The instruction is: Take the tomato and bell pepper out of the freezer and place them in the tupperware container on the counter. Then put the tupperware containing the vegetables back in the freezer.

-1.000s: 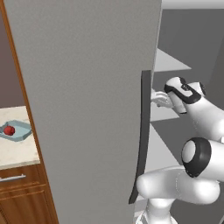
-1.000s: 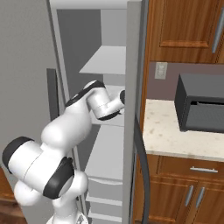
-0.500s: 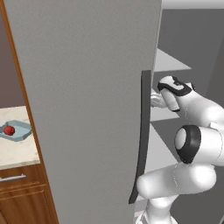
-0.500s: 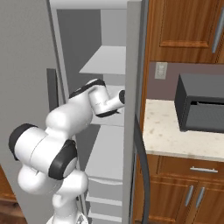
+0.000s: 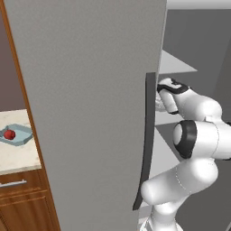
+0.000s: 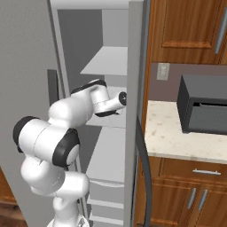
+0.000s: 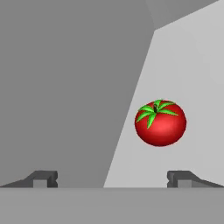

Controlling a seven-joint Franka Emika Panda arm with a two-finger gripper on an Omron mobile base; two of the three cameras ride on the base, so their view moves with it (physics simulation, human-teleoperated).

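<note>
Red tomato (image 7: 160, 123), green stem end up

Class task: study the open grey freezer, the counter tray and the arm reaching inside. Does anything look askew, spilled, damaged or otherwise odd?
Nothing stands out. The round red vegetable with a green leafy top sits intact on a pale grey freezer shelf, ahead of the open fingers. Another red piece lies inside the light blue-grey tray.

tomato (image 7: 160, 123): red, green-topped, on freezer (image 5: 90, 90) shelf | tupperware container (image 5: 17, 134): on counter (image 5: 18, 158)
</note>
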